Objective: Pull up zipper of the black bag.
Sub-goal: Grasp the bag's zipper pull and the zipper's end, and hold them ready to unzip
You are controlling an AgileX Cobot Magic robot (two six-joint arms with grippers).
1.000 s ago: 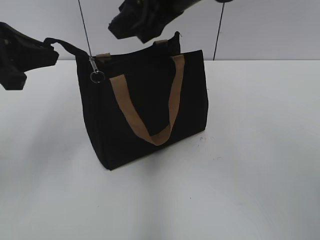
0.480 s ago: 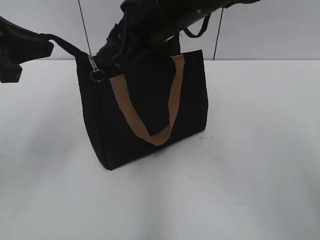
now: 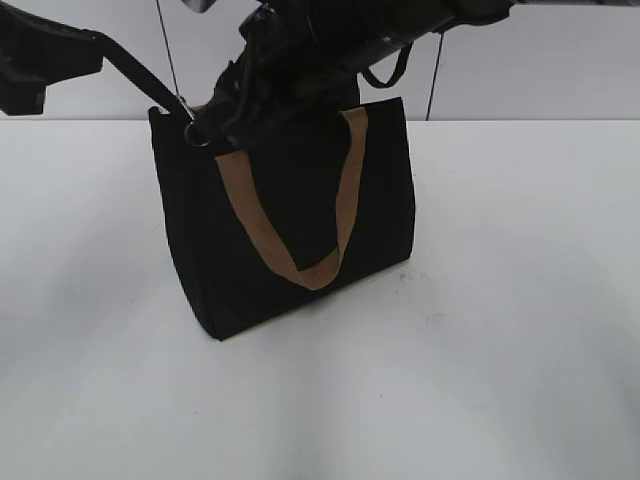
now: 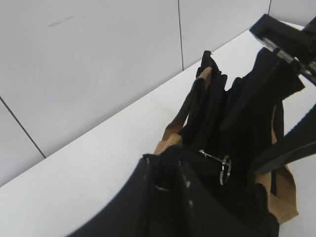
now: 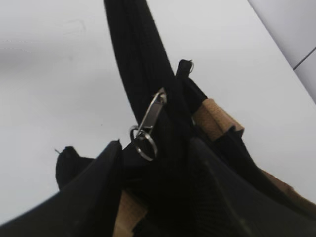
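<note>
The white bench [image 3: 500, 350] carries one thing: the black bag [image 3: 290, 230], standing upright on its base near the middle, turned at a slant. A tan handle [image 3: 300, 250] hangs down its front face. Small dark specks mark the bench just right of the bag's base.

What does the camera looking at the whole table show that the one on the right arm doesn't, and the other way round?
Only the exterior view shows the whole black bag standing on the white table, its front tan handle hanging in a loop, and the left tool holding a black tail of fabric at the bag's corner.

Only the right wrist view shows the zipper close up, its silvery pull and ring lying between the right tool's two fingers.

Both show the bag, the tan webbing and the table.
</note>
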